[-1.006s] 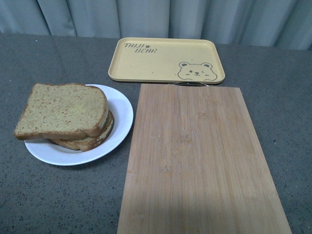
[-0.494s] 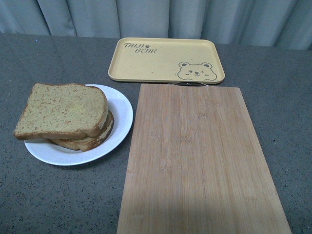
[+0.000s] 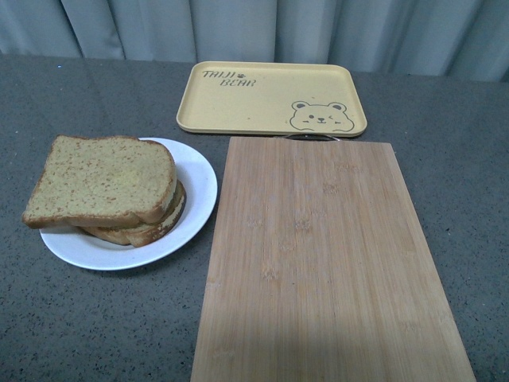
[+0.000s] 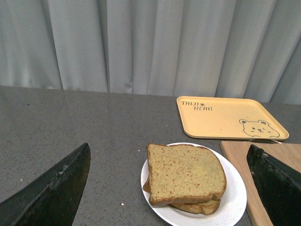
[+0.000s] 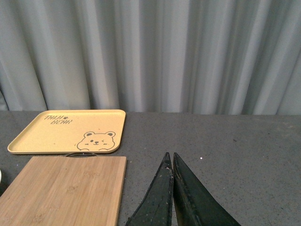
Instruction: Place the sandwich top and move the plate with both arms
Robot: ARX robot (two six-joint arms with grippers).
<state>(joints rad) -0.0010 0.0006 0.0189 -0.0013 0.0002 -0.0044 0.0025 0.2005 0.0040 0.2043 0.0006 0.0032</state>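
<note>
The sandwich top (image 3: 102,179) lies on the stacked bread on the plate (image 3: 200,177), at nine o'clock from the cutting board (image 3: 318,255). The left hand (image 4: 168,149), spread open, faces it from six o'clock and looks the nearer. The right hand (image 5: 170,156), closed and empty, is across the board.

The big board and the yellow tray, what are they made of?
The board looks like bamboo or wood: pale brown strips with grain, matte. The yellow tray looks like smooth plastic, though I cannot be sure: even colour, rounded moulded rim.
</note>
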